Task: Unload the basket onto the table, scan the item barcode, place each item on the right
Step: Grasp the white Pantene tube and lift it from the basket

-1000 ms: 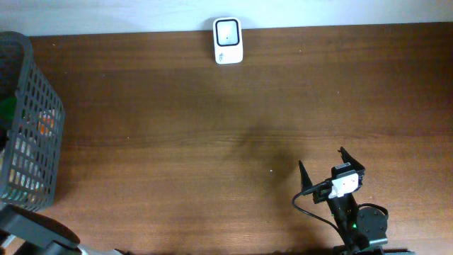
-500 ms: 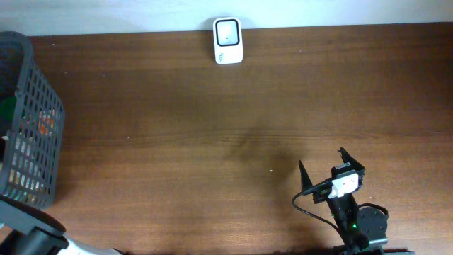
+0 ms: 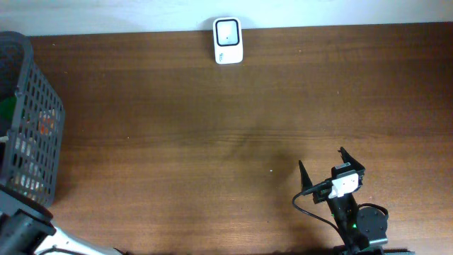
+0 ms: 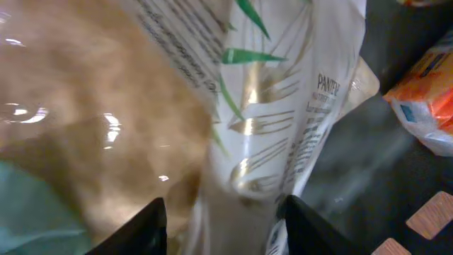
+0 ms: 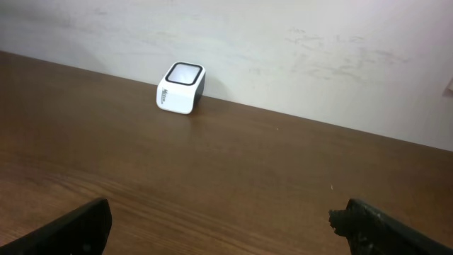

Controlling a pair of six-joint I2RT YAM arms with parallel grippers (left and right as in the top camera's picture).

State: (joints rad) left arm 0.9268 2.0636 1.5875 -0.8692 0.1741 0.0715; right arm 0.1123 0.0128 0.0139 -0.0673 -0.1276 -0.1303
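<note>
The white packet [image 4: 283,106] looks light, soft and glossy, so it will likely crumple and slip; a pinch across its narrow body seems best. It lies in the basket [image 3: 28,92] at 9 o'clock of the counter [image 3: 177,142], running from between the left claw [image 4: 221,216] toward 1 o'clock. The jaws stand half-wide on either side of it; whether they pinch it I cannot tell. The right claw [image 3: 322,157] gapes wide and empty at 5 o'clock.
</note>
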